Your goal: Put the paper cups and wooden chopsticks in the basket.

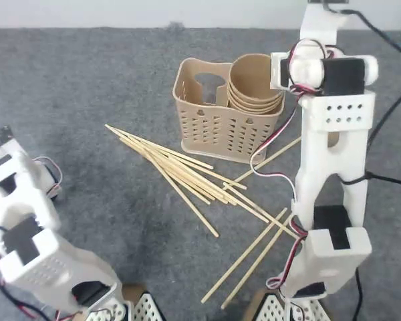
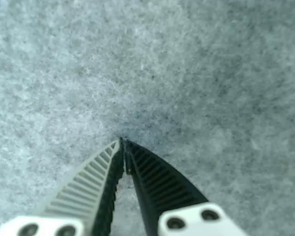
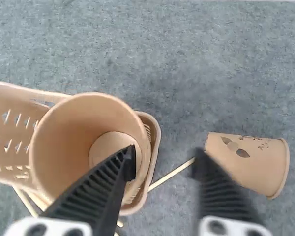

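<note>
Where the high view looks down over the grey mat point(image 1: 80, 80), the basket point(image 1: 224, 127) stands upright toward the far middle, and a nested stack of paper cups point(image 1: 255, 83) sits in its compartment nearer the right arm point(image 1: 334, 154). The wooden chopsticks point(image 1: 187, 175) lie loose on the mat just in front of the basket, fanned and crossing, with a few running toward the right arm's base. That arm rises tall and leans in beside the basket, and its body covers its own claw and the mat beneath it. The left arm point(image 1: 33, 247) sits folded low at the near corner, well apart from the basket and the sticks, and its claw is hard to make out from above. In the left wrist view, the left gripper point(image 2: 123, 143) points down at bare mat with its two fingers pressed together at the tips, holding nothing. The right wrist view supplies what the arm hides from above. The right gripper point(image 3: 165, 153) is spread wide and holds nothing. One of its fingers is over the mouth of the stack of paper cups point(image 3: 83, 142) in the basket point(image 3: 10, 123). The other is over the mat beside a single paper cup point(image 3: 248, 162), which lies on its side outside the basket, near it but apart. A chopstick point(image 3: 173, 174) shows between the fingers, running out from the basket's corner. Whether the first finger touches the stack cannot be told.
</note>
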You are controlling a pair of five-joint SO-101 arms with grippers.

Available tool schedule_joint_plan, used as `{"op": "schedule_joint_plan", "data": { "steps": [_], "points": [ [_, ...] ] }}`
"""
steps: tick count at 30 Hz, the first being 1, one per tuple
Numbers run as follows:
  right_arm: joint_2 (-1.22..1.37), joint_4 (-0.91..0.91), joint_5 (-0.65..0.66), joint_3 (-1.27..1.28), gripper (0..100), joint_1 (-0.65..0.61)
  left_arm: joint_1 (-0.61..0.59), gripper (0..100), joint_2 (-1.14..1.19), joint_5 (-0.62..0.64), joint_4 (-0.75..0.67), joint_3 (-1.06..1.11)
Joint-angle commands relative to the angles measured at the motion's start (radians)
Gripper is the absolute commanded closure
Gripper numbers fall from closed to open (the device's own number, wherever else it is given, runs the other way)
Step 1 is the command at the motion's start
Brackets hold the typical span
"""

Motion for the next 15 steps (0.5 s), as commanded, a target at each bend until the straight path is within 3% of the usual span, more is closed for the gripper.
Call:
{"op": "schedule_joint_plan", "data": {
  "steps": [1, 4, 9, 15],
  "points": [
    [-0.186, 0.045, -0.006, -0.040, 67.9, -0.002, 0.014, 99, -0.044, -0.009, -0.018, 0.001],
    [-0.294, 0.088, -0.005, -0.023, 72.9, 0.061, 0.014, 99, -0.044, -0.009, -0.018, 0.001],
    [-0.418, 0.079, -0.003, 0.229, 82.5, 0.308, 0.014, 99, -0.044, -0.009, -0.018, 0.001],
    [-0.403, 0.007, 0.124, 0.535, 87.5, 0.463, 0.015, 99, -0.044, -0.009, -0.018, 0.001]
  ]
}}
